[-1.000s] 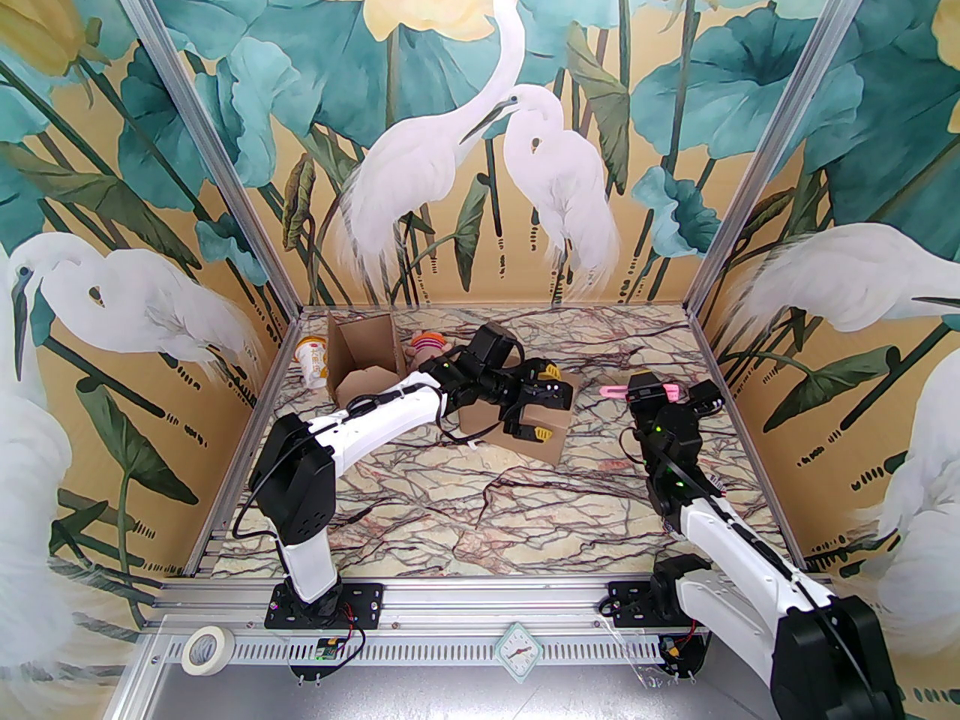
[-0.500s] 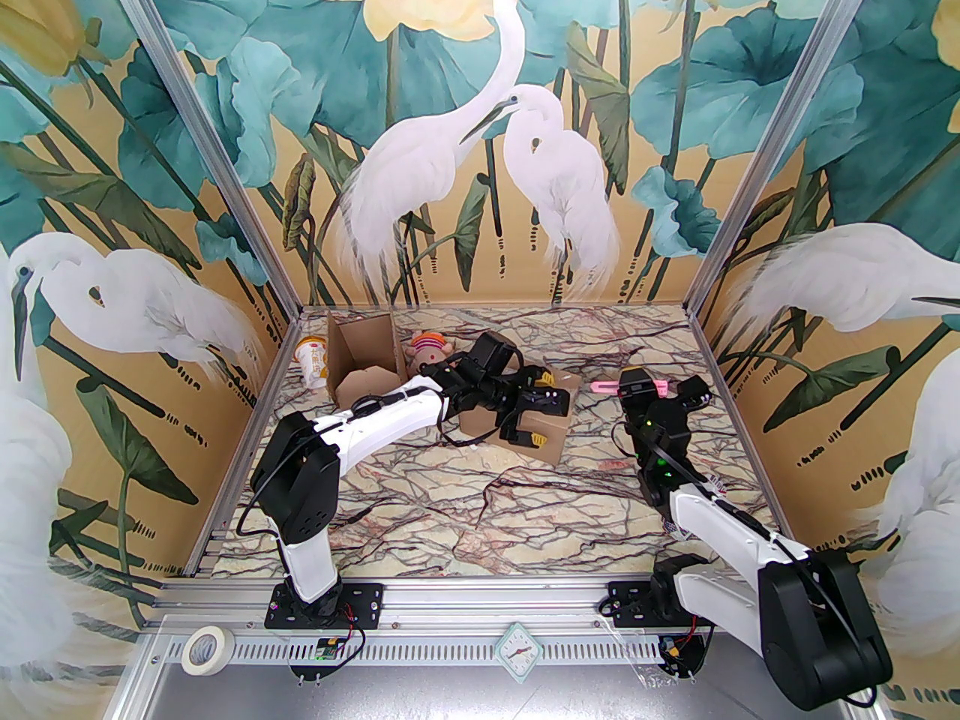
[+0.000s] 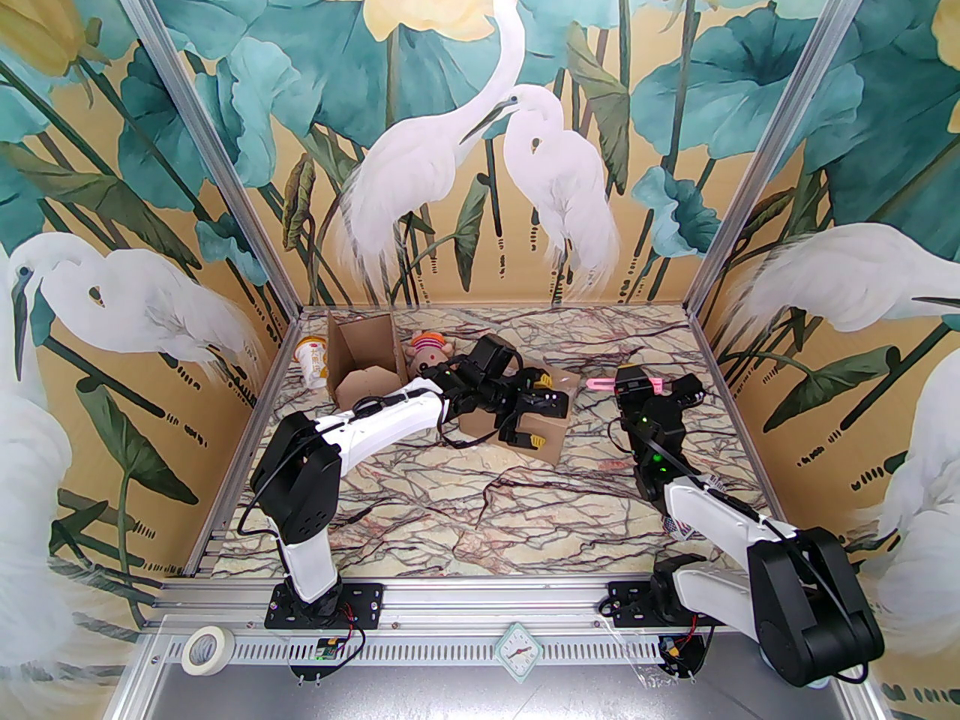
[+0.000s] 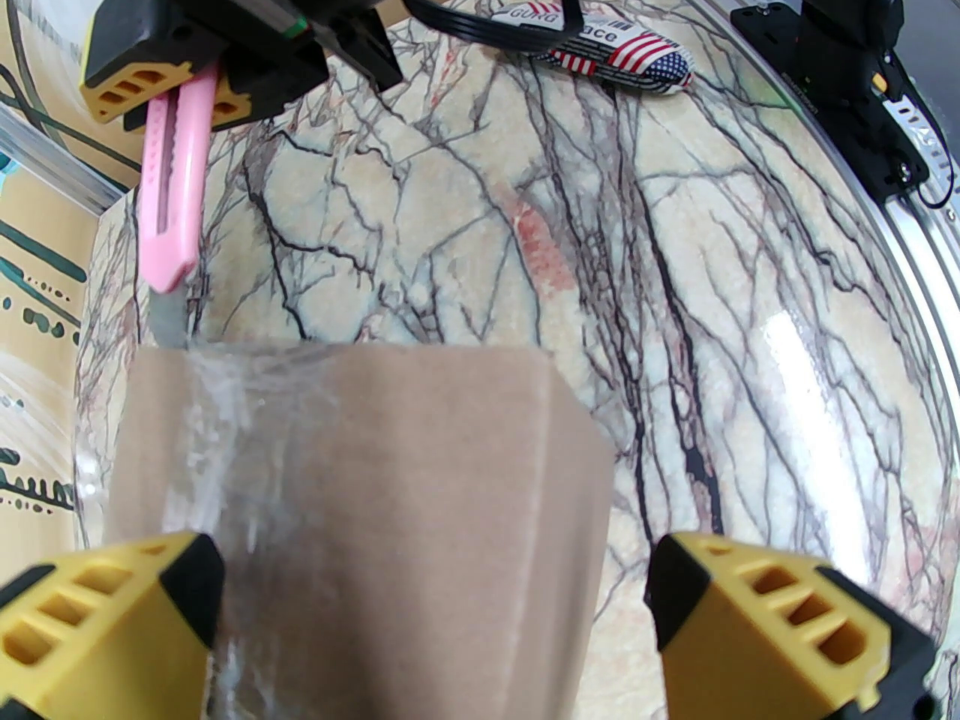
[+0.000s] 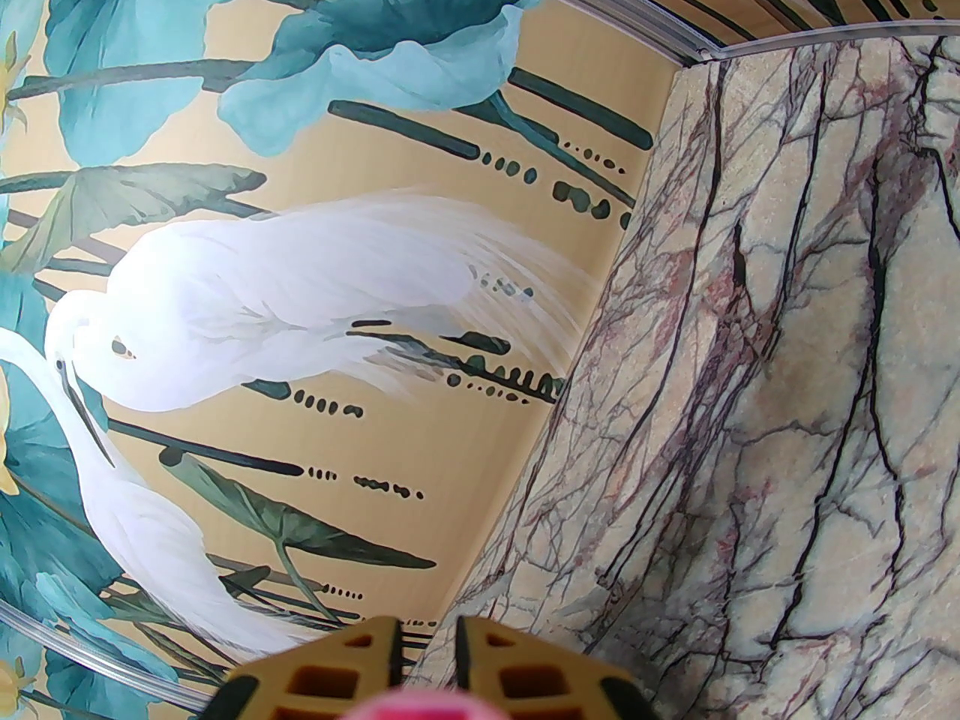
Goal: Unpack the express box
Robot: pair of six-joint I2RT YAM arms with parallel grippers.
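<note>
1. The left end effector (image 3: 540,411) is wide open, with its yellow fingers (image 4: 112,612) on either side of the express box (image 3: 555,436).
2. The box sits just below the middle of the top view on the marbled surface (image 3: 480,522), with clear tape running over its top.
3. The right end effector (image 3: 637,385), to the right of the box, is closed on a pink utility knife (image 4: 172,192). In the upper left of the left wrist view, the knife's blade reaches the box's taped far edge.
4. An opened carton (image 3: 360,361), a cup (image 3: 313,361) and a plush doll (image 3: 427,348) stand left of the box, further up the frame.
</note>
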